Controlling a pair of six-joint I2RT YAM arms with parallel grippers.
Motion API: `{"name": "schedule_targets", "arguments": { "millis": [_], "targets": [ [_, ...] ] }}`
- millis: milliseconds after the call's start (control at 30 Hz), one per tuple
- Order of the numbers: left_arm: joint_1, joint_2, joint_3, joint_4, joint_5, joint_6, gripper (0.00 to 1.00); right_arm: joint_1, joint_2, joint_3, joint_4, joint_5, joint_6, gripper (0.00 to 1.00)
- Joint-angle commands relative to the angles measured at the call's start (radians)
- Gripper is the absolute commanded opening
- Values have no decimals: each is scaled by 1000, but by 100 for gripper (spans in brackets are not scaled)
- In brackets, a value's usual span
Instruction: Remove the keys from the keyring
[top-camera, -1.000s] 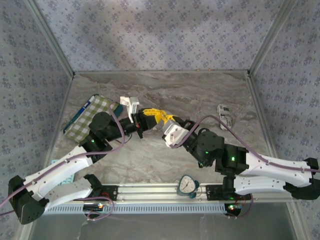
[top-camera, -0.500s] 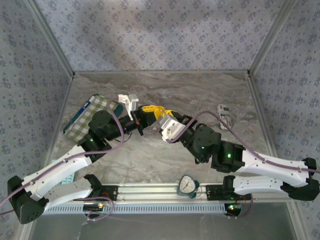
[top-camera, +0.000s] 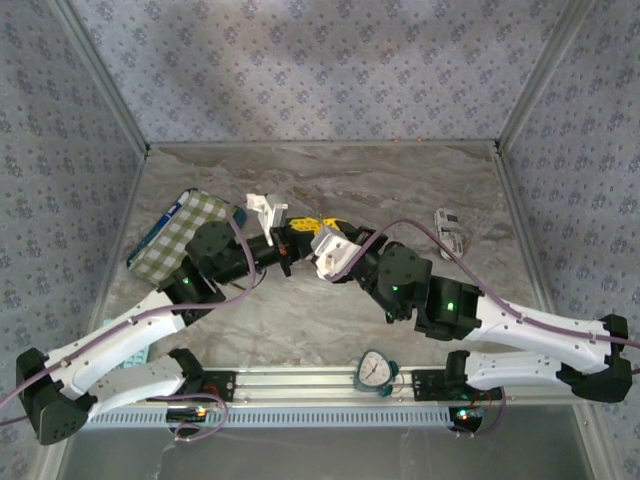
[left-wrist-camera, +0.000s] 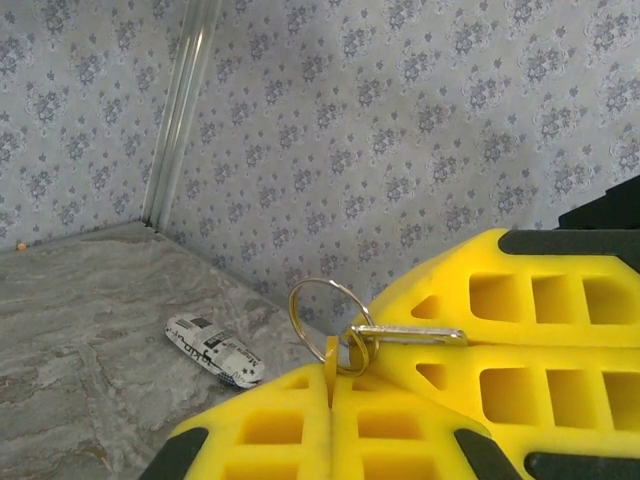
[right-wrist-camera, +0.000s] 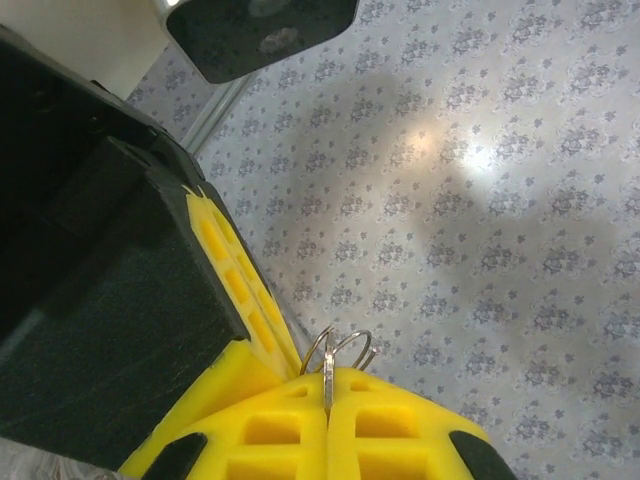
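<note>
Leftward and a little farther from its base is where the right gripper (top-camera: 332, 230) has shifted over the last second, so that its yellow fingers now crowd right against those of the left gripper (top-camera: 303, 231) above the middle of the marbled table (top-camera: 330, 180); the left arm has barely changed pose. At the far left of the top view a checked cloth (top-camera: 175, 235) lies flat by the side wall, partly under the left arm's elbow. Next comes the left gripper, its jaws pressed together: in its wrist view the seam between the two yellow fingers runs straight up to the bottom of the keyring (left-wrist-camera: 292, 305), a thin wire loop standing upright out of the pinch. A smaller loop links that ring to a flat silvery key (left-wrist-camera: 405, 335), which lies level and reaches rightward into the seam of the right gripper, whose jaws are likewise clamped tight on it; the right wrist view shows the wire loops rising just above that closed seam. Near the front rail sits a small dial timer (top-camera: 376, 370). Well off to the right, a white printed packet (left-wrist-camera: 213, 350) rests alone on the table.
</note>
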Motion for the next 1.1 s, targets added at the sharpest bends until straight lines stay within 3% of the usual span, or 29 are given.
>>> {"name": "schedule_targets", "arguments": {
  "millis": [0, 233, 733, 1067],
  "targets": [
    [-34, -21, 26, -5, 69, 37, 0, 13, -2, -10, -73, -155, 7, 0],
    [-10, -67, 19, -39, 52, 45, 0, 22, -56, -5, -194, -155, -18, 0],
    [31, -123, 3, -58, 55, 7, 0, 60, -101, -29, -255, -75, -66, 0],
    [2, -22, 16, 25, 145, -56, 0, 54, 0, -32, -109, -100, -77, 0]
  ]
}}
